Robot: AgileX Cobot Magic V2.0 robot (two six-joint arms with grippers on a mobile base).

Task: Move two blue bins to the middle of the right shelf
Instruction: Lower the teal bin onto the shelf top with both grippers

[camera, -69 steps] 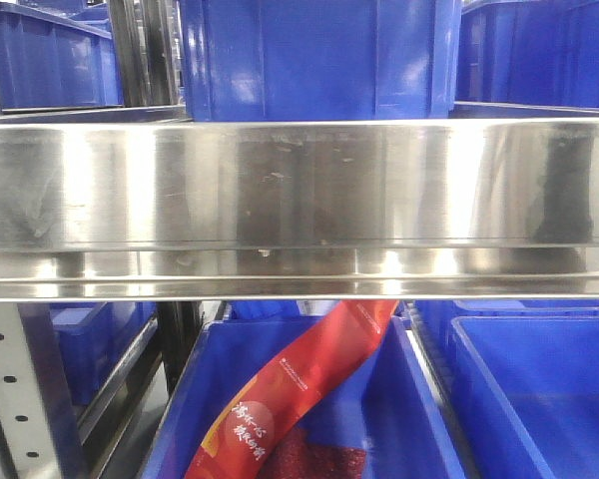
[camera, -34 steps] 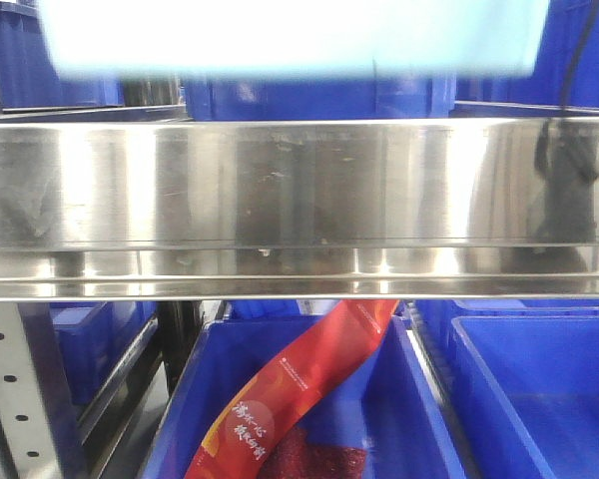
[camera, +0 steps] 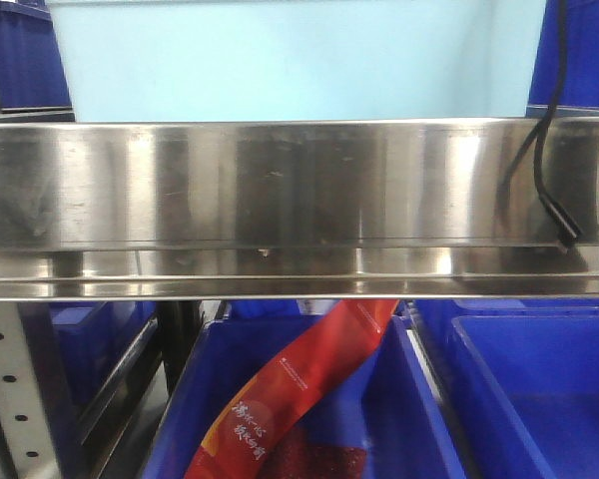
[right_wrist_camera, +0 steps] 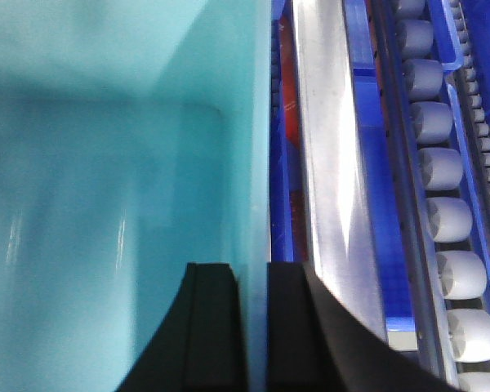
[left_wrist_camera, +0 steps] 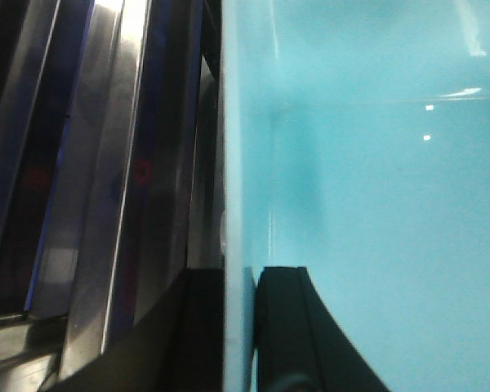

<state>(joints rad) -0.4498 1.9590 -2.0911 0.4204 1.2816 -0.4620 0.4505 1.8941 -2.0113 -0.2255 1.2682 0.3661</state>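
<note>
Two black claws pinch one pale sky-blue plastic tub (camera: 280, 60): the left gripper (left_wrist_camera: 247, 327) is clamped over its left wall, the right gripper (right_wrist_camera: 257, 327) over its right wall. Beyond them, the tub has come further down in the front view and now fills the space above the wide brushed stainless-steel front rail (camera: 280, 200) of the shelf, hiding the dark blue bin behind. I judge it is being lowered onto that level; placement looks close.
</note>
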